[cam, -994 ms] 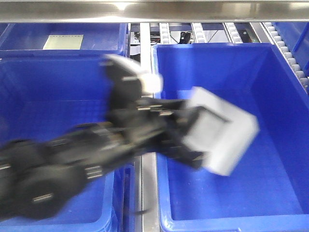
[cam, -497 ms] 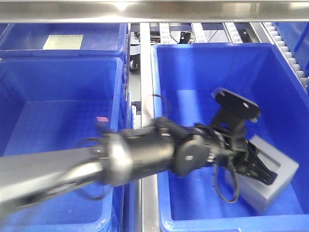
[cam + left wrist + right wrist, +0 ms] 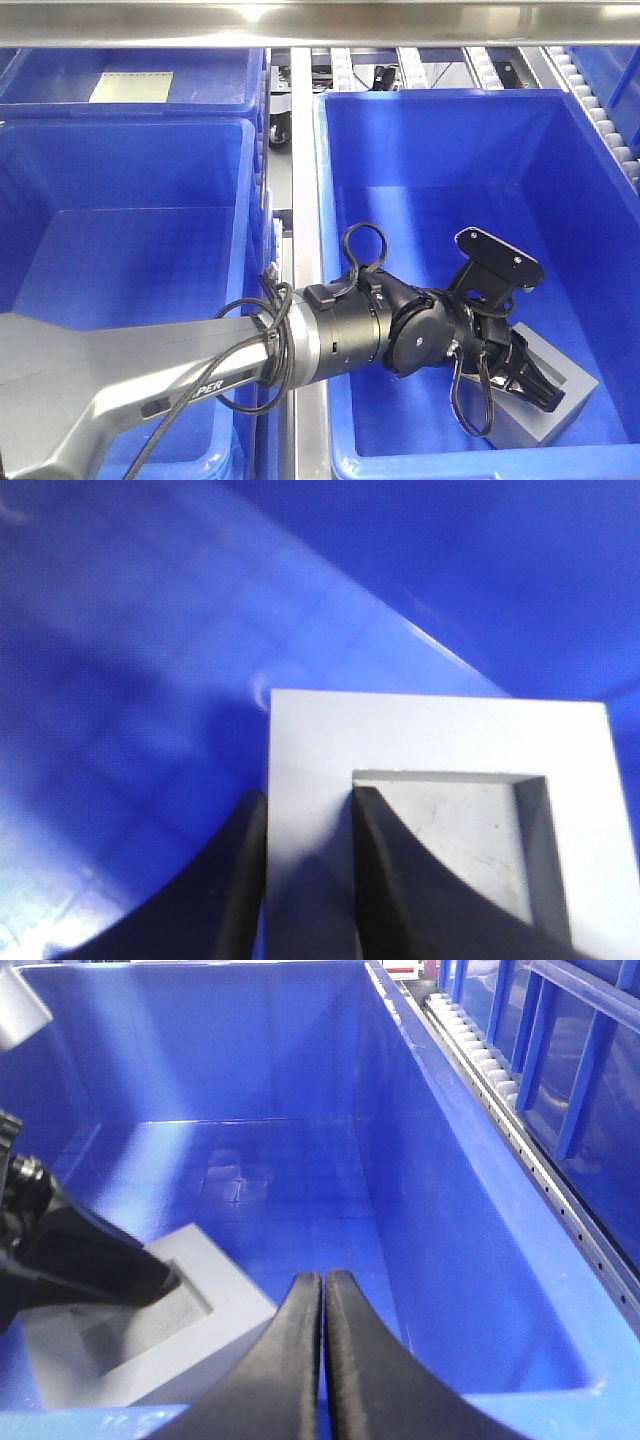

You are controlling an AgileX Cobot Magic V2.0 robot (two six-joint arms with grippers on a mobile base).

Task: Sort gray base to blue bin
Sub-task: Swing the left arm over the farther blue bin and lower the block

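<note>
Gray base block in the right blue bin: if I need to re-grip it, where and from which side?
Take the matte gray base block by one wall of its square recess, from above: the recess faces up on the deep blue plastic bin floor. The left gripper already straddles that wall, one finger inside, one outside. The right gripper hovers shut.

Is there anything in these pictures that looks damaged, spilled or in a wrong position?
Nothing stands out. The gray base sits low in the near right corner of the blue bin, with the left gripper astride one wall of it. The right gripper is shut and empty outside the same bin. No damage or spill is visible.
</note>
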